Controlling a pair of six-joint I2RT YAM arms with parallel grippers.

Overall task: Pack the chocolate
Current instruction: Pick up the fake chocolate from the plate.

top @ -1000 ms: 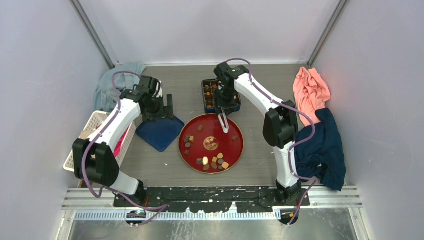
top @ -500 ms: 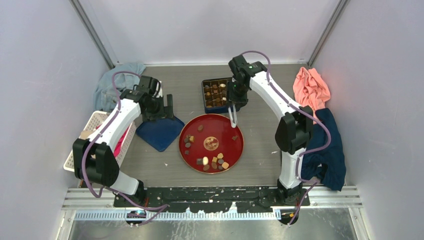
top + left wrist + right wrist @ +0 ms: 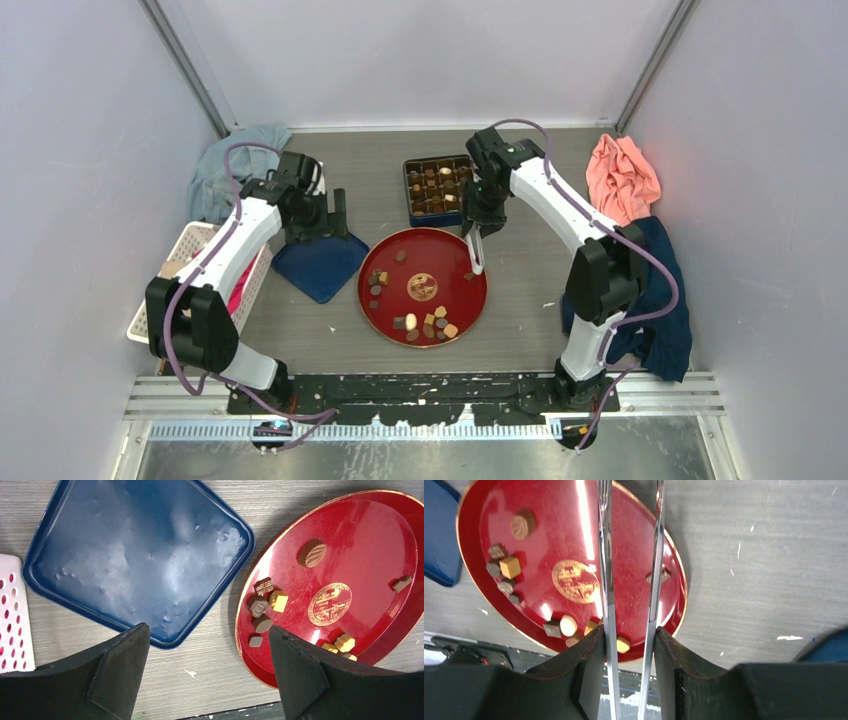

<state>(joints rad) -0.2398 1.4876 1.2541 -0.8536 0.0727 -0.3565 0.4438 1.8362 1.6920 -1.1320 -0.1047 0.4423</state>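
Right wrist view: our right hand (image 3: 629, 642) clamps tongs (image 3: 605, 580), blades parted near lone chocolate (image 3: 665, 575) by red plate (image 3: 549, 525) rim. We fear blade nudges it onto table (image 3: 764, 555). Other pieces on plate, some in box (image 3: 410, 195). Left hand (image 3: 207, 632) wide, empty.

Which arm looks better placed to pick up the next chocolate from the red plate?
Probably right. The right end effector holds metal tongs over the red plate, one blade beside a lone chocolate near the rim. The left end effector hangs open above the blue lid, off the plate.
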